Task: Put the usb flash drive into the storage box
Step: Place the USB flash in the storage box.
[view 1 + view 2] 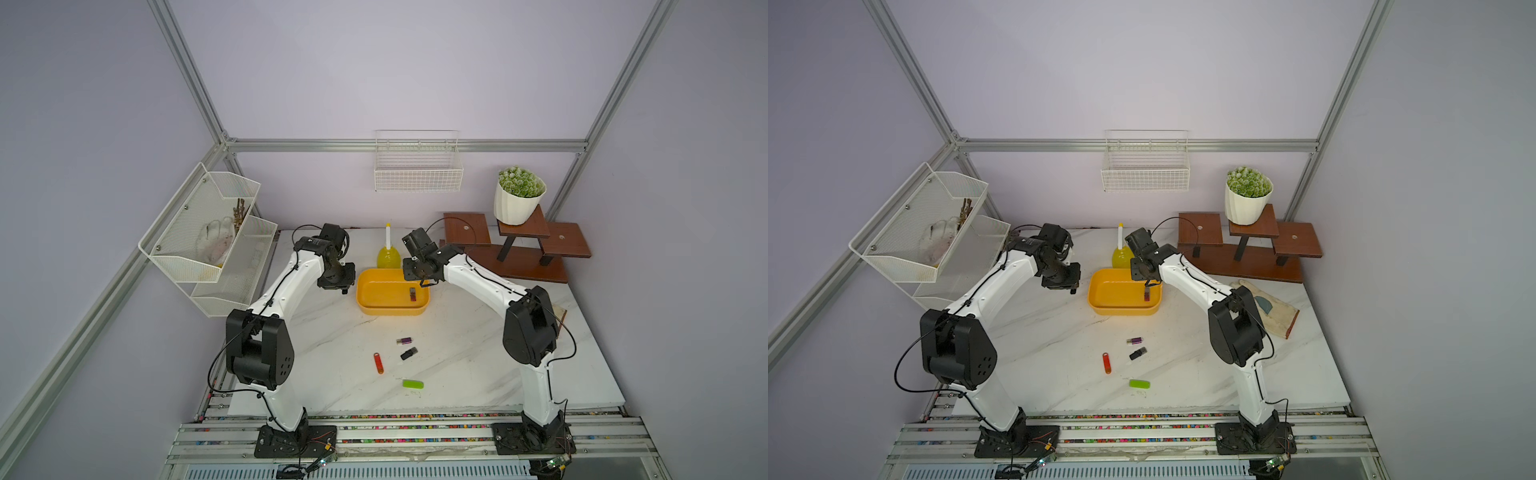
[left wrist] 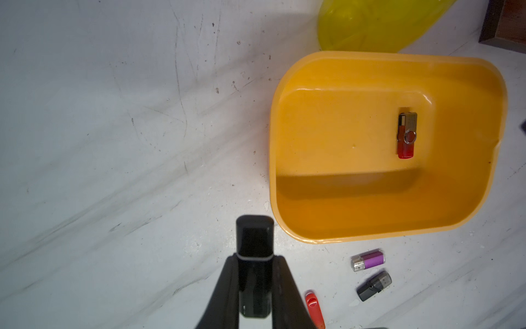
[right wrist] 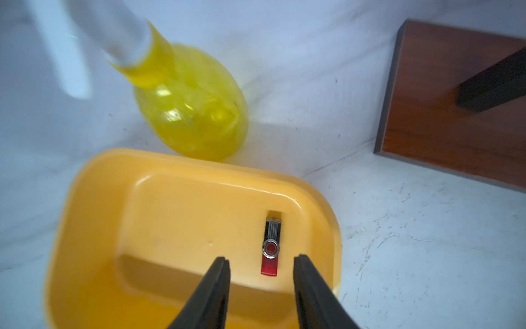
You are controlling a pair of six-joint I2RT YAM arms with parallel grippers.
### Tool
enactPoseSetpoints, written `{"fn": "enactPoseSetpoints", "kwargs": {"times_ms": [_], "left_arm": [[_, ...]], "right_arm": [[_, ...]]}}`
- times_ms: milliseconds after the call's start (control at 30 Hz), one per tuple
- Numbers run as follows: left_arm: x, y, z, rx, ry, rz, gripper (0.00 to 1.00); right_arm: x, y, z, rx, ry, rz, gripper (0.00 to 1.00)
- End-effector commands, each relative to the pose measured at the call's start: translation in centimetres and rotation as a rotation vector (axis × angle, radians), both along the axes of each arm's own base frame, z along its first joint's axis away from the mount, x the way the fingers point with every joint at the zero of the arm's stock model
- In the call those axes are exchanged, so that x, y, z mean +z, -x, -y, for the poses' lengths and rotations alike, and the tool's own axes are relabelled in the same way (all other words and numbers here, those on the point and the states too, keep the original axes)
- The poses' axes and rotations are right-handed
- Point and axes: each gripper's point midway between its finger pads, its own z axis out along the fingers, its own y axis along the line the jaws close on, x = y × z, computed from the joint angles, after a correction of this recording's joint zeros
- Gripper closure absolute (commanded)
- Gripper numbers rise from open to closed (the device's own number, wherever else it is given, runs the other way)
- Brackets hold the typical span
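The yellow-orange storage box (image 1: 390, 311) (image 1: 1121, 311) stands mid-table, between the two arms. A red swivel usb flash drive (image 1: 412, 294) (image 2: 406, 135) (image 3: 271, 246) lies flat on its floor near the right end. My right gripper (image 1: 426, 284) (image 3: 262, 258) hangs open just above that drive and holds nothing. Left of the box, my left gripper (image 1: 344, 291) (image 2: 255, 257) is shut on a black usb flash drive (image 2: 254, 239) that sticks out past its fingertips. Several more drives lie on the table nearer the front: purple (image 1: 404, 341), dark grey (image 1: 409, 353), orange-red (image 1: 378, 363), green (image 1: 412, 384).
A yellow spray bottle (image 1: 388, 255) stands right behind the box. A wooden step stand (image 1: 515, 249) with a potted plant (image 1: 517, 199) fills the back right. A glove (image 1: 1273, 309) lies by the right arm. A wire basket (image 1: 417, 166) and a mesh rack (image 1: 208, 232) hang on the walls.
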Motion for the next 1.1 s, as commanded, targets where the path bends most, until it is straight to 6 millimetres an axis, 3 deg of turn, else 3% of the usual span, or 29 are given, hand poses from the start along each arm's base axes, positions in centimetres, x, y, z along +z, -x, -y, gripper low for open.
{"fn": "enactPoseSetpoints", "kwargs": {"times_ms": [0,67,233,533,800,833,1067], "left_arm": [[0.7,-0.9,2.4,-0.047,0.032,0.025,1.0],[0.5,-1.3,4.4,-0.078,0.059,0.02,1.0],[-1.1,-3.0,9.1,-0.121,0.075,0.022,1.0],[-3.3,-4.9,14.8,-0.141,0.082,0.012,1.0],[-6.5,-5.0,16.5,-0.128,0.049,-0.033,1.0],[-6.8,-5.0,16.8,-0.131,0.049,-0.036,1.0],[-8.5,-5.1,17.7,-0.133,0.023,-0.048,1.0]], "right_arm": [[4.8,0.0,1.6,-0.041,-0.035,0.105,0.56],[6.2,0.3,3.4,-0.075,-0.038,0.129,0.56],[7.6,1.4,8.5,-0.155,-0.029,0.146,0.55],[7.3,4.1,13.7,-0.228,0.002,0.141,0.55],[6.6,4.6,15.3,-0.244,0.0,0.119,0.54],[7.7,5.0,15.5,-0.244,-0.014,0.144,0.54],[7.7,5.2,15.8,-0.247,-0.017,0.145,0.54]]}}
